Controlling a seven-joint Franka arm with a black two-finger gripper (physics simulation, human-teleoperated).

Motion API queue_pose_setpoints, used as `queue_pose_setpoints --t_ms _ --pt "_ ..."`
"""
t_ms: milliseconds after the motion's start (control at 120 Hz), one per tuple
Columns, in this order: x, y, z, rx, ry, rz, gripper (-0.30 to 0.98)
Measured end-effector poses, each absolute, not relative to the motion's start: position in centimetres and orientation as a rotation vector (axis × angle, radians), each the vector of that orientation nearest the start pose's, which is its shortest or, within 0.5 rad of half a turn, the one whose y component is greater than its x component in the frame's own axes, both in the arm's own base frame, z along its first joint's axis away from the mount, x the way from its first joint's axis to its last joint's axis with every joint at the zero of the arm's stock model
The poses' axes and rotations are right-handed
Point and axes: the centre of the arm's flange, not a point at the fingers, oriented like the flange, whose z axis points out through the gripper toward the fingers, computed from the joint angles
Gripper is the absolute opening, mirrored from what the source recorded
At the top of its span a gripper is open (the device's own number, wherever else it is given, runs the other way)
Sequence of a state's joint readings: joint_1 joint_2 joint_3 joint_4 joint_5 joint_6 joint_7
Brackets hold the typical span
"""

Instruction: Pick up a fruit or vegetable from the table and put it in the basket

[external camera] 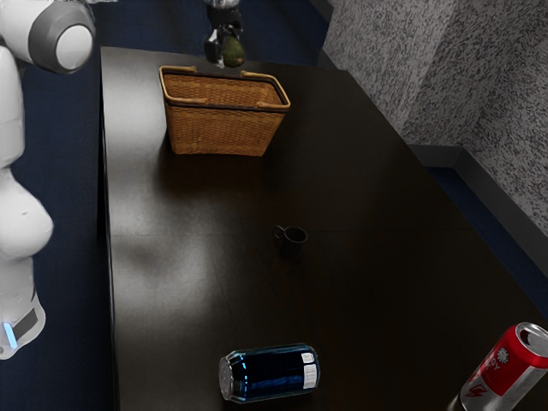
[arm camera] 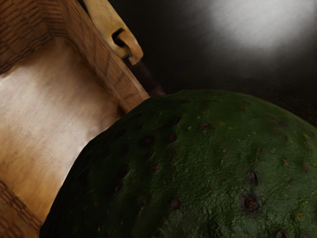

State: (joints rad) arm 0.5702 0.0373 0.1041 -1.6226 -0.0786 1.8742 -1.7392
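Avocado [arm camera: 198, 168]: rounded, dark green, bumpy skin, brownish pits, small yellow and reddish specks. Gripper [external camera: 224, 57] closed on it, aloft near the basket [external camera: 224, 130], upper left of exterior frame.

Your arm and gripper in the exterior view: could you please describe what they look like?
My arm is glossy white with smooth, rounded segments. One joint has a dark grey band around a paler round cap; lower down are a dark grey patch and a light blue strip. My gripper is black with pale glints; its finer shape is hard to make out.
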Motion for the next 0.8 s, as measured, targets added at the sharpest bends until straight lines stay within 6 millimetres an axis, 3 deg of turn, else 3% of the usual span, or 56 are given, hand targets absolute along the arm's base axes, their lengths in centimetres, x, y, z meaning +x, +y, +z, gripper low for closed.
queue_pose_setpoints --t_ms 117,208,275,408,475,542,700,800 --pt "52.0 28.6 60.8 1.279 2.663 0.202 0.10" --pt "53.6 25.9 60.7 1.372 2.616 0.198 0.10" --pt "53.4 27.1 60.9 1.360 2.621 0.212 0.10" --pt "49.6 34.4 60.8 1.209 2.708 0.236 0.10" --pt "48.1 36.6 60.7 1.164 2.732 0.241 0.10" --pt "48.1 36.6 60.5 1.174 2.730 0.239 0.10" --pt "50.1 34.2 60.4 1.264 2.688 0.234 0.10" --pt "50.0 34.5 60.3 1.269 2.688 0.236 0.10"
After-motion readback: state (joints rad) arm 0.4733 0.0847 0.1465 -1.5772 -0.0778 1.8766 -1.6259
